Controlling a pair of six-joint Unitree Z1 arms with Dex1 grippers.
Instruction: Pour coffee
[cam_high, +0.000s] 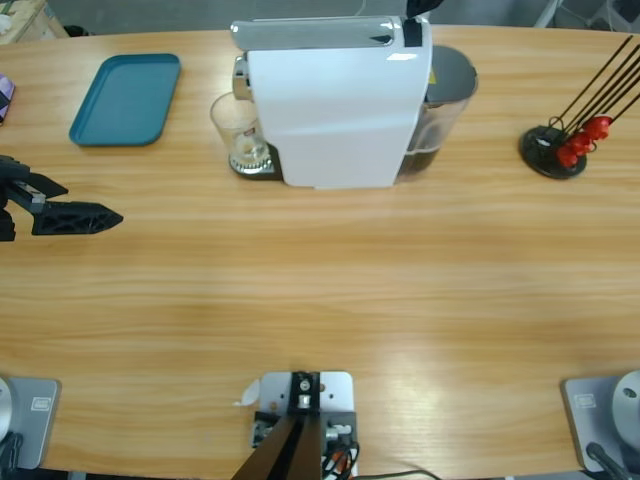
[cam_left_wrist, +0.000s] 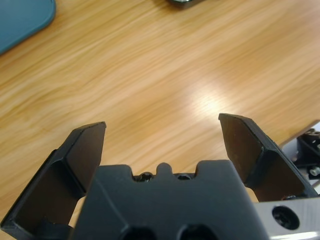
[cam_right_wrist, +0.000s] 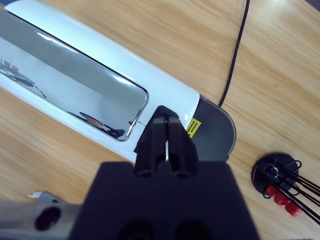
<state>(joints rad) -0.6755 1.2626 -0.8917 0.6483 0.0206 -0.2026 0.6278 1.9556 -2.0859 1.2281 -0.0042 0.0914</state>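
Coffee (cam_high: 248, 155) lies well apart from both fingers.

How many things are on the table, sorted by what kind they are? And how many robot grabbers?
Coffee machine: 1
Empty glass cup: 1
Teal tray: 1
Black stand with red-tipped rods: 1
Purple item at the left edge: 1
Robot grippers: 2, the left gripper over bare table, the right gripper over the machine
Total: 5 things, plus 2 grippers

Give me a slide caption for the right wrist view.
Shut right gripper poised above the white coffee machine, capsule stand nearby.
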